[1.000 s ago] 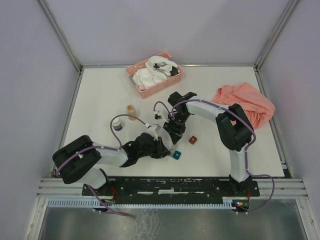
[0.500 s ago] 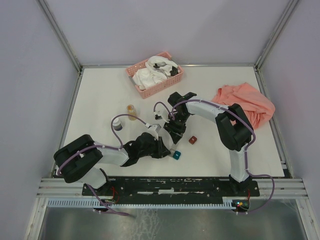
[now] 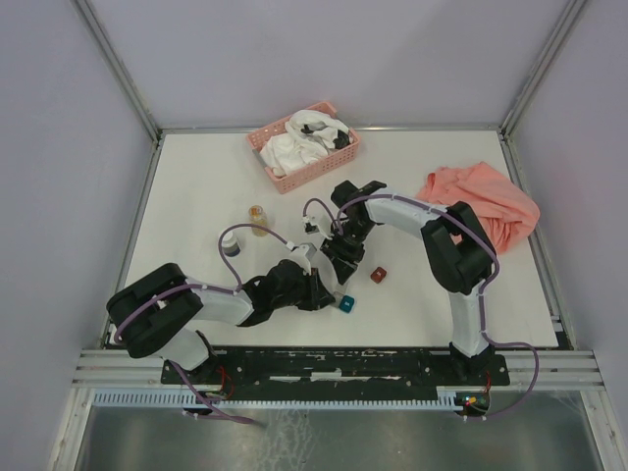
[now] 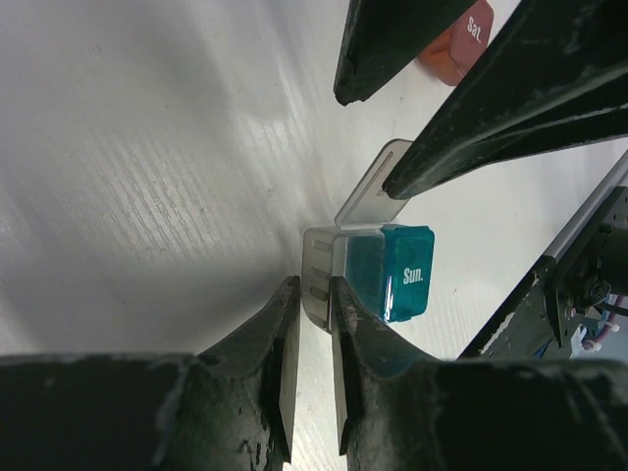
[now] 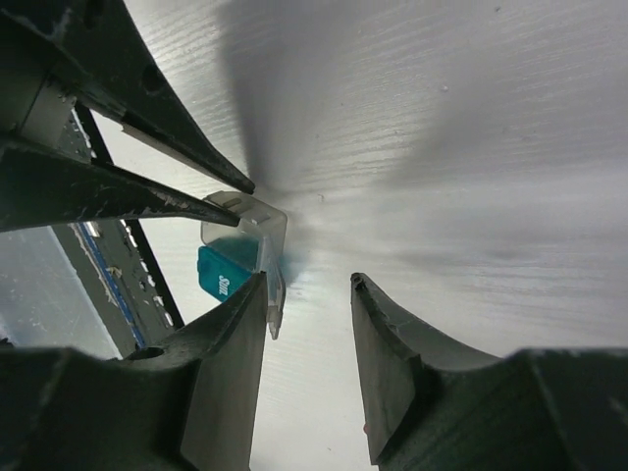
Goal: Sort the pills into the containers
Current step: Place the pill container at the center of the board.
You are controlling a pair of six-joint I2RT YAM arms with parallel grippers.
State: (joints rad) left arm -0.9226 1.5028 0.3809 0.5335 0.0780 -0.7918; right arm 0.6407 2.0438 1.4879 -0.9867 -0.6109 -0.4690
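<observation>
Pills (image 3: 257, 222): an amber mass inside a small clear jar (image 3: 257, 213) standing on the left half of the table (image 3: 186, 196), well apart from both arms; single pills are too small to count. A second small jar (image 3: 230, 243), white-capped with dark contents, stands near it.

Containers: two are visible. One teal container (image 4: 392, 275), marked "Sun.", lies on the table near the front edge with its clear lid (image 4: 373, 186) swung open; whether anything is inside cannot be told. One dark red container (image 3: 377, 275), marked "Sat", lies near it to the right.

Left gripper (image 4: 314, 289): jaws nearly together, pinching the pale translucent end of the teal container.

Right gripper (image 5: 309, 285): jaws spread and holding nothing, with one fingertip against the open lid.

Background: one pink slatted basket (image 3: 319, 169) at the rear holds white cloth (image 3: 304, 137). One salmon cloth (image 3: 481, 201) lies crumpled at the right edge.
</observation>
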